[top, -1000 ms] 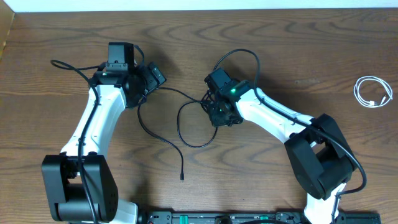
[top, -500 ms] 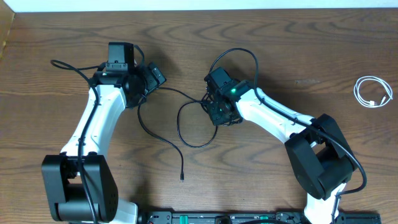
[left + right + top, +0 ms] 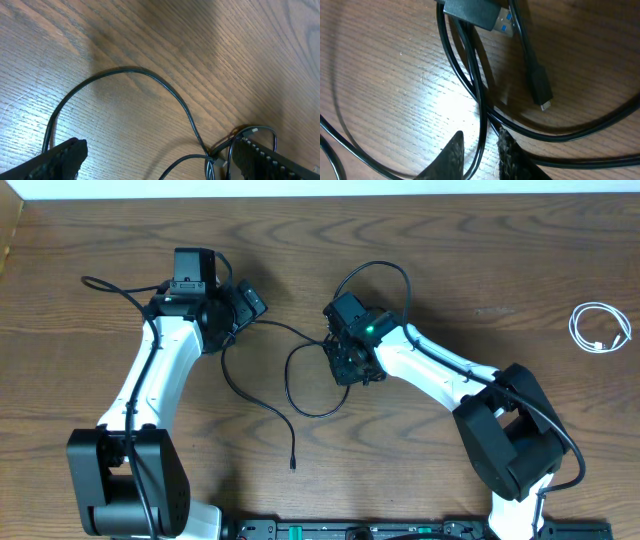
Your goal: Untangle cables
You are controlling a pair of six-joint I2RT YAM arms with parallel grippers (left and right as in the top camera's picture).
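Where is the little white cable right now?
In the overhead view, the white cable lies coiled by itself near the far right edge of the table, well away from the right arm and the tangled black cables.

From overhead, the right gripper [image 3: 349, 366] is hiding the black cables' [image 3: 482, 125] knot; close up, the plug [image 3: 476, 12] is cropped.

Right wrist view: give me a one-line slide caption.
Jaws straddle one black cable strand, a blue USB plug and a smaller plug lying ahead on the wooden table.
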